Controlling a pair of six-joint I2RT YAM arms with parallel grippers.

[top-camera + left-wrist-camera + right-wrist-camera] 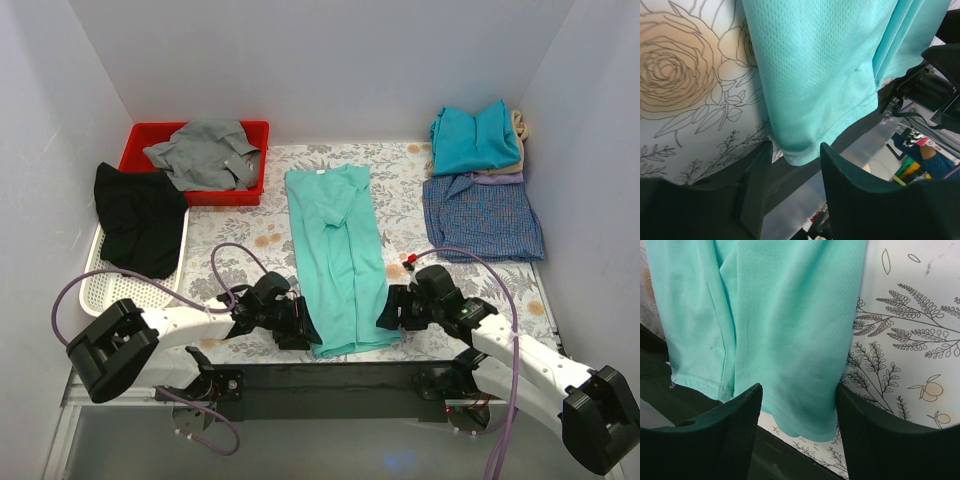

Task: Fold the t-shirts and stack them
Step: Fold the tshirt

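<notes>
Illumination in the top view is bright, even and diffuse, bounced off the plain white enclosure walls (330, 70), and produces only soft, faint shadows. In both wrist views the mesh weave of the mint-green short-sleeved t-shirt (815, 65) is sharply resolved, whereas the left gripper (795, 150) and right gripper (799, 390) appear dark, underexposed and out of focus in the foreground. The lower-right background of the left wrist view is blurred.

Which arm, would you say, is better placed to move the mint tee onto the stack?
Right: the stack lies far right, beyond the right gripper; the left gripper sits across the mint tee.
</notes>
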